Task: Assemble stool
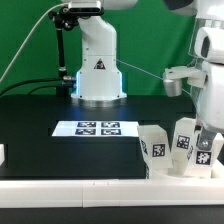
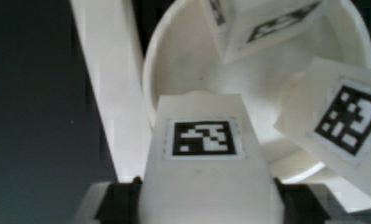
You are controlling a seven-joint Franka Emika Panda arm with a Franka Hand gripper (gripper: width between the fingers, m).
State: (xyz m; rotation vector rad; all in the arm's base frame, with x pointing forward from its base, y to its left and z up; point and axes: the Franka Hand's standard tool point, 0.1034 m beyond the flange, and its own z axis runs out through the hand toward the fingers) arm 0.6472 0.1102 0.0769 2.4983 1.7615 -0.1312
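Claw (image 1: 204,150) was down at the table's front edge, toward the exterior view's right corner, in among the stool parts. In the wrist view the claw (image 2: 201,190) sat narrow around a blocky white leg (image 2: 203,150): dark pads (image 2: 114,203) pressed against both of its sides, tag face toward the camera. So: closed on that leg, not wide.

The same leg (image 1: 203,152) showed in the exterior view under the fingers, tag visible, in the round white seat.

Other stool parts stood close by: one leg (image 1: 153,148) tilted just to the exterior view's left of the claw, another leg (image 1: 183,135) between them and slightly behind. In the wrist view the round seat (image 2: 191,60) was flat below and behind the held leg, with tagged pieces beside it.

The marker board (image 1: 97,128) lay flat mid-table, well apart from the cluster. A white border bar (image 1: 70,177) ran along the front edge.
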